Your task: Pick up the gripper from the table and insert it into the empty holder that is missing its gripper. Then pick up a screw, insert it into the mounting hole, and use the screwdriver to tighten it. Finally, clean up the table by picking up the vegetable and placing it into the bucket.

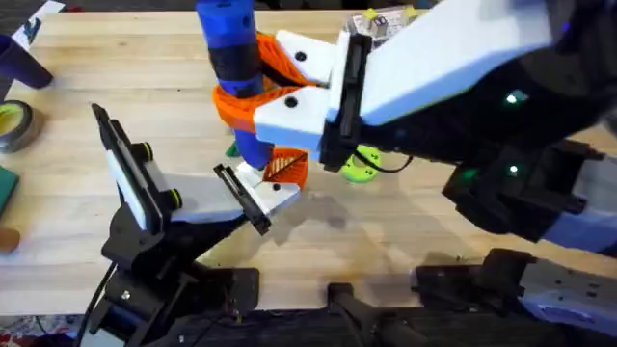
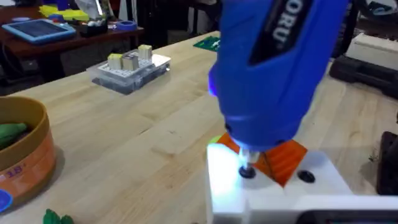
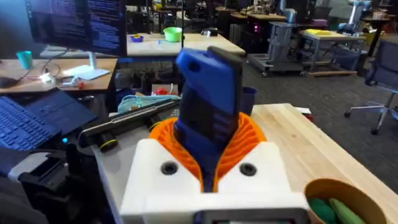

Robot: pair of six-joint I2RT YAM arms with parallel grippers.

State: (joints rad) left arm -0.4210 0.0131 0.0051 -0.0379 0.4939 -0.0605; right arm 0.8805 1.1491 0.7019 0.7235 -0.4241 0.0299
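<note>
Overhead: fixed above the arm bases, looking down and forward over the table (image 1: 405, 241), with the screwdriver (image 1: 234, 72) as landmark near the top middle. Left wrist: very close beside the screwdriver (image 2: 273, 68), low, facing past it across the table (image 2: 124, 137) toward a bucket (image 2: 25, 155). Right wrist: right behind the screwdriver (image 3: 208, 106), facing outward over the table edge into the room. Shared by all three: the screwdriver and the planks around it.

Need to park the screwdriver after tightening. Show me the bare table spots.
Bare planks lie on the table right of the holder, and at far left between the tape roll and the screwdriver. Around the holder it is crowded.
</note>
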